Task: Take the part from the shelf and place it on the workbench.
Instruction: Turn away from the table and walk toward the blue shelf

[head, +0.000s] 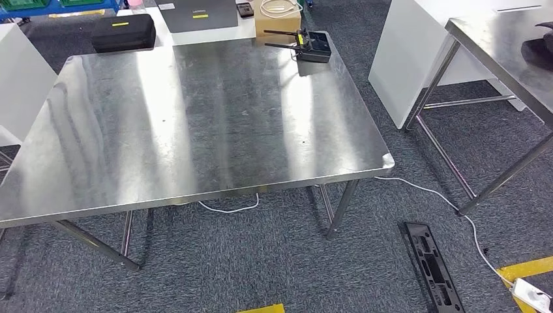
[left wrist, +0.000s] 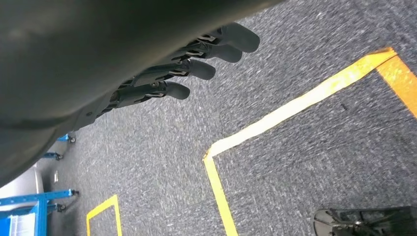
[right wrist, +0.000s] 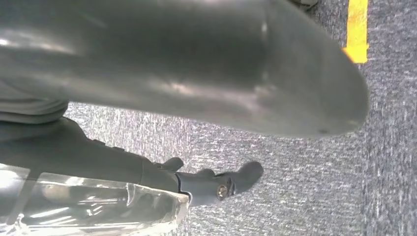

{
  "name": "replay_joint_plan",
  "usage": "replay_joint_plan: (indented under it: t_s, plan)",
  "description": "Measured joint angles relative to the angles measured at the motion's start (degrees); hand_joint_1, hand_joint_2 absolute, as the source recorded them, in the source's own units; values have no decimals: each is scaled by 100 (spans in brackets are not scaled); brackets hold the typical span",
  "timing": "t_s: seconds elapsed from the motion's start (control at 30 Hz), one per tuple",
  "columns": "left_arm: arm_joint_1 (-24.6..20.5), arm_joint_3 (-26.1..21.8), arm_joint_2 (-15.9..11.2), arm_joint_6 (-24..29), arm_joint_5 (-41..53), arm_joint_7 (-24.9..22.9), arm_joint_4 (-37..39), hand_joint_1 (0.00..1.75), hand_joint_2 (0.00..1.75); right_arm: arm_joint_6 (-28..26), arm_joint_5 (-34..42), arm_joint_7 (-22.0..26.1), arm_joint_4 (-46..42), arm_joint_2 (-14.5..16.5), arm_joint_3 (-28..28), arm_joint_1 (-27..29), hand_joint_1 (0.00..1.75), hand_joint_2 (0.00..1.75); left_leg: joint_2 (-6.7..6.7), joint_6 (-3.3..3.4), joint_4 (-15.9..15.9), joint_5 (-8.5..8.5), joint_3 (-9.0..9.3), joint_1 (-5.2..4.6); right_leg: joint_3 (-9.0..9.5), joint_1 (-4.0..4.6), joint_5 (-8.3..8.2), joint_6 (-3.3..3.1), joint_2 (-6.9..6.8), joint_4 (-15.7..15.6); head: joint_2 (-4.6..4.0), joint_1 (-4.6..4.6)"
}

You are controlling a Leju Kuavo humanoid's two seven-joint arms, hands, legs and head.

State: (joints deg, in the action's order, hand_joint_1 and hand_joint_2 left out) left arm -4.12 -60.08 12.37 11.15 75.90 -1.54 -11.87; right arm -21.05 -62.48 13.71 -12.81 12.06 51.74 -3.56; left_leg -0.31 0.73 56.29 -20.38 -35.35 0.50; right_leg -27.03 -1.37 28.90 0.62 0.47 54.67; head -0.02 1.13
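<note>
Right robot hand (right wrist: 196, 184) empty, left robot hand (left wrist: 187, 64) empty, fingers apart.

The left hand (left wrist: 196, 64) hangs with fingers extended over grey carpet (left wrist: 162, 162) with yellow tape (left wrist: 295, 105).

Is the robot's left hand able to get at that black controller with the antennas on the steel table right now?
Probably not as things stand. The left hand hangs low over the carpet, while the controller sits at the table's far edge, across the whole tabletop.
</note>
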Motion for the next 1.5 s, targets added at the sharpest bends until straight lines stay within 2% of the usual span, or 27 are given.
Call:
replay_joint_plan:
  t_s: [0.07, 0.13, 0.17, 0.2, 0.23, 0.3, 0.37, 0.43, 0.5, 0.57, 0.63, 0.7, 0.73, 0.77, 0.8, 0.87, 0.9, 0.97, 1.0, 1.07, 1.1, 1.17, 1.23, 1.27, 1.33, 1.43, 1.5]
  plan:
    - [27, -2, -10, 31, 1, -18, 1, 0, 0, 11, -15, 3, 3, 4, 0, -1, 0, 0, 2, -58, 172, -220, -84, 43, -71, -33, -75, -137, -22, 4, 0, 19]
    - [38, -3, -17, 52, -1, -51, 2, 0, 0, 27, -26, 4, 5, 8, 0, 2, 0, 0, 7, -107, 778, -815, -266, 64, -176, -30, -176, -219, -44, 4, 0, 43]
    - [38, -3, -17, 57, -2, -74, 2, 0, 0, 38, -35, 3, 5, 8, 0, 4, 0, 0, 8, -131, 1171, -1107, -361, 70, -227, -19, -225, -233, -52, 10, 0, 49]
    - [37, -5, -18, 60, -3, -99, 2, 0, 0, 47, -49, 2, 5, 8, 0, 6, 0, 0, 8, -145, 1494, -1277, -407, 72, -279, -6, -273, -227, -58, 18, 0, 53]
    - [36, -8, -20, 65, -5, -128, 2, 0, 0, 55, -65, 1, 5, 8, -1, 7, 0, 0, 8, -148, 1653, -1317, -371, 73, -329, 5, -315, -214, -60, 27, 0, 54]
    - [36, -20, -17, 106, -19, -195, 2, 0, 0, 63, -104, -4, 5, 8, -3, 7, 0, 0, 8, -111, 1295, -1111, 32, 71, -416, 22, -380, -185, -58, 53, 1, 56]
    - [27, -38, 2, 189, -31, -248, 2, 0, 0, 71, -134, -6, 10, 23, -9, 4, 0, 0, 4, -36, 451, -924, 621, 54, -460, 35, -424, -140, -57, 73, 1, 52]
    - [19, -52, 35, 271, -29, -279, 3, 0, 0, 74, -150, 0, 17, 41, -14, -2, 0, 0, 2, 25, 12, -881, 887, 7, -479, 31, -475, -63, -62, 75, 0, 51]
    - [18, -60, 67, 323, -10, -328, 4, 0, 0, 74, -154, 43, 24, 56, -15, 2, 0, 0, 7, 80, -28, -819, 853, -42, -488, 27, -544, 32, -67, 49, 0, 60]
    - [11, -63, 90, 342, 32, -398, 9, 0, 0, 73, -145, 110, 34, 65, -14, 13, 0, 0, 38, 167, -126, -686, 792, -32, -562, 46, -486, 70, -66, 122, 0, 59]
    - [3, -65, 104, 340, 77, -461, 15, 0, 0, 68, -134, 158, 40, 61, -13, 21, 0, 0, 67, 249, -206, -534, 684, -15, -794, 50, -106, 8, -59, 596, 0, 31]
    - [2, -67, 104, 335, 112, -496, 16, 0, 0, 63, -126, 182, 42, 57, -13, 28, 0, 0, 75, 285, -210, -421, 532, -35, -1074, 32, 350, -23, -54, 1401, 0, 6]
    - [3, -68, 103, 333, 125, -502, 17, 0, 0, 62, -122, 188, 42, 53, -12, 32, 0, 0, 82, 284, -207, -365, 459, -42, -1134, 23, 461, 8, -54, 1710, 0, 4]
    - [3, -68, 102, 331, 131, -504, 17, 0, 0, 61, -120, 191, 42, 49, -11, 34, 0, 0, 87, 273, -203, -313, 392, -46, -1091, 17, 454, 65, -55, 1811, 1, 1]
    - [2, -68, 102, 329, 133, -505, 18, 0, 0, 61, -118, 193, 42, 45, -11, 35, 0, 0, 89, 257, -199, -263, 332, -47, -928, 11, 355, 133, -55, 1676, 1, -1]
    - [0, -68, 105, 326, 136, -506, 19, 0, 0, 61, -116, 195, 42, 38, -11, 24, 0, 0, 87, 210, -178, -175, 235, -50, -339, -4, 117, 220, -57, 881, 1, -4]
    - [-2, -68, 107, 325, 138, -507, 20, 0, 0, 61, -116, 195, 42, 37, -11, 14, 0, 0, 87, 180, -149, -138, 187, -59, -28, 8, 65, 217, -54, 403, 0, -10]
    - [-6, -64, 106, 328, 168, -521, 20, 0, 0, 60, -116, 198, 43, 39, -11, 0, 0, 0, 83, 121, -91, -62, 124, -79, 254, 44, 60, 155, -36, -118, 1, -2]
    - [-6, -58, 106, 330, 198, -541, 20, 0, 0, 60, -116, 198, 44, 40, -11, 0, 0, 0, 82, 93, -69, -26, 97, -84, 247, 65, 59, 124, -28, -169, 1, 5]
    - [1, -38, 103, 330, 266, -599, 21, 0, 0, 59, -115, 198, 48, 44, -10, 2, 0, 0, 66, 27, -12, -43, 45, -61, 152, 1, 1, 32, -33, -128, 1, 23]
    - [4, -26, 102, 327, 290, -626, 21, 0, 0, 59, -115, 198, 50, 47, -9, 2, 0, 0, 57, -10, 98, -177, -8, -39, 110, -31, -43, -36, -43, -126, 1, 28]
    - [6, -2, 94, 299, 309, -668, 22, 0, 0, 66, -115, 201, 52, 59, -9, -2, 0, 0, 39, -82, 661, -708, -194, 4, -1, -50, -150, -155, -69, -128, 1, 39]
    - [5, 16, 86, 258, 319, -692, 22, 0, 0, 85, -120, 208, 54, 68, -9, 1, 0, 0, 33, -143, 1401, -1160, -361, 38, -127, -35, -258, -185, -82, -113, 1, 44]
    - [4, 25, 81, 241, 330, -702, 22, 0, 0, 96, -123, 213, 54, 71, -10, 2, 0, 0, 34, -168, 1595, -1199, -350, 59, -196, -33, -306, -171, -84, -91, 1, 44]
    - [0, 50, 67, 221, 351, -720, 22, 0, 0, 113, -130, 220, 56, 80, -11, 4, 0, 0, 35, -203, 1378, -972, -24, 108, -344, -46, -379, -121, -78, -10, 1, 45]
    - [-24, 79, 44, 218, 364, -761, 22, 0, 0, 116, -133, 229, 59, 103, -11, 0, 0, 0, 1, -189, 306, -832, 715, 127, -528, -49, -453, -14, -68, 122, 1, 45]
    - [-29, 87, 33, 230, 366, -812, 22, 0, 0, 116, -147, 235, 62, 117, -14, -7, 0, 0, -25, -110, 106, -876, 799, 80, -572, -34, -530, 90, -70, 124, 1, 43]
